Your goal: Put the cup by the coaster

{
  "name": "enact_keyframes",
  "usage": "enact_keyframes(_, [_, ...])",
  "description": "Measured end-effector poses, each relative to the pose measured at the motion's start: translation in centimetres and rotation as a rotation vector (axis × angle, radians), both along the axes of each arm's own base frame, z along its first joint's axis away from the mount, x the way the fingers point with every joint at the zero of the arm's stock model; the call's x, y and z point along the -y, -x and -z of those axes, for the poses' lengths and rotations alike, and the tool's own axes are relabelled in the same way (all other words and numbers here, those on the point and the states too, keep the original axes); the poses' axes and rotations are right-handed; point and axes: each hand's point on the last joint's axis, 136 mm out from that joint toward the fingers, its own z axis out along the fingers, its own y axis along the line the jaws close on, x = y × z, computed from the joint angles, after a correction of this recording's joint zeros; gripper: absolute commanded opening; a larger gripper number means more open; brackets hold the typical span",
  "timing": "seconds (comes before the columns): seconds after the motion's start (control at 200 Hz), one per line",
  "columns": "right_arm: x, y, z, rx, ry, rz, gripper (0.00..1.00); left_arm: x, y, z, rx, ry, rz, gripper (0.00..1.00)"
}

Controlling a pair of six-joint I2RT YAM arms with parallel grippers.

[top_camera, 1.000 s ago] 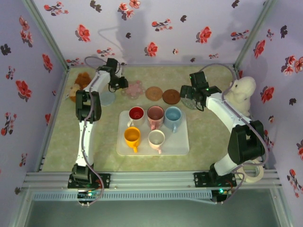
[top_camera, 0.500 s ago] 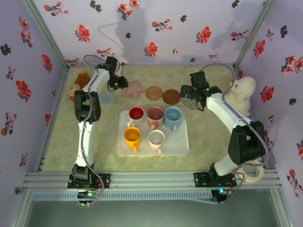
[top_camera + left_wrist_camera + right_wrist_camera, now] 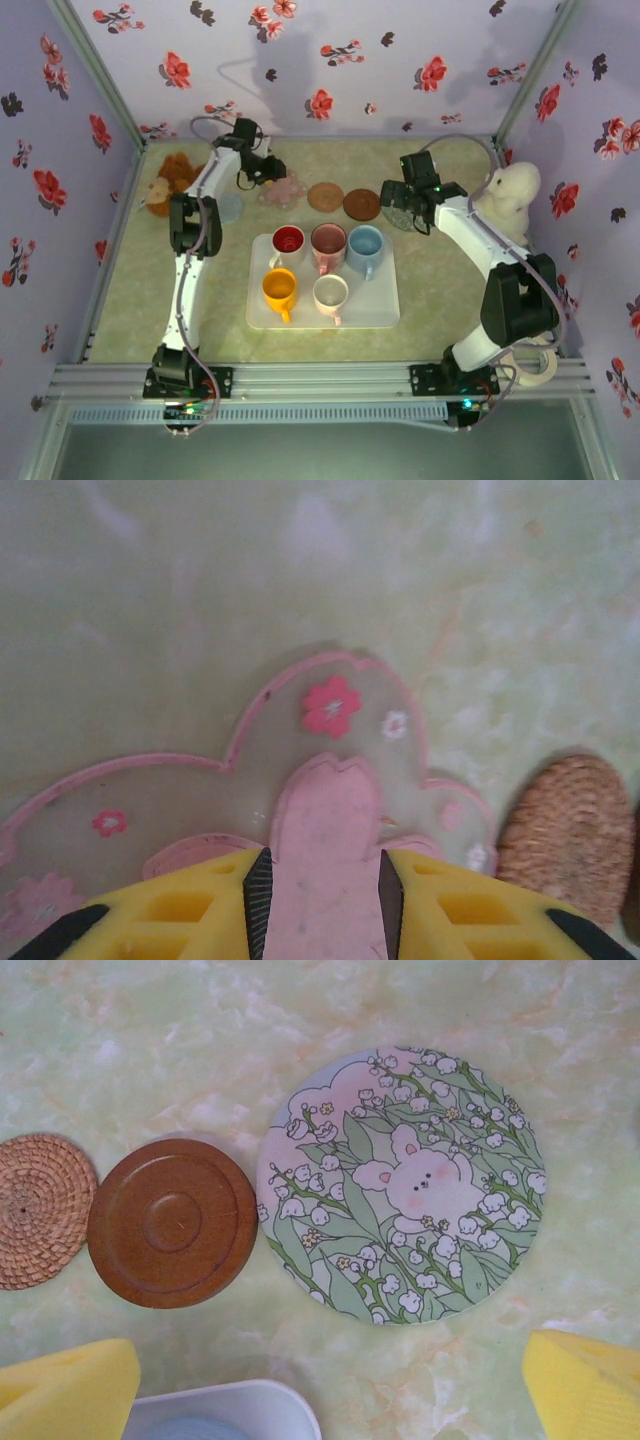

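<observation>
Moved slightly right since a second ago, off the pale blue coaster (image 3: pixel 232 208) and over the pink flower coaster (image 3: pixel 330 705) with the left gripper (image 3: pixel 323 890). Narrow gap at its jaws, with a pink petal between; cannot tell if pinched. Hovering wide open with the right gripper (image 3: pixel 328 1385) above the rabbit coaster (image 3: pixel 400 1185). Five cups (image 3: pixel 328 240) standing in the white tray (image 3: pixel 385 312), near of the coaster row.

Five upright cups (image 3: pixel 330 292) on white tray (image 3: pixel 385 305), coasters (image 3: pixel 325 196) behind.

White left arm (image 3: pixel 183 300) and right arm (image 3: pixel 470 228), black joints, thin grey cables; yellow fingers (image 3: pixel 170 912) with black ribbed pads (image 3: pixel 258 892).
</observation>
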Motion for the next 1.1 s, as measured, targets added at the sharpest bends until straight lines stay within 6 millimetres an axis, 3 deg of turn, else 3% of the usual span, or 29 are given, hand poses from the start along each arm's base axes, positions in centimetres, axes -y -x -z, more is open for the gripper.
enact_keyframes(0.375, [0.0,0.0,0.2,-0.004,0.001,0.000,0.99,-0.6,0.5,0.6,-0.001,-0.025,0.003,0.33])
enact_keyframes(0.76, [-0.1,0.0,0.2,-0.005,-0.002,-0.002,0.99,-1.8,5.6,0.9,-0.094,-0.093,0.057,0.31])
enact_keyframes(0.995, [-0.2,-0.1,0.2,-0.003,-0.006,-0.005,0.99,-2.2,5.9,0.5,-0.115,-0.118,0.052,0.32])
enact_keyframes(1.1, [-0.2,-0.1,0.2,-0.002,-0.006,-0.005,0.99,-2.1,5.2,-0.8,-0.087,-0.120,0.047,0.34])
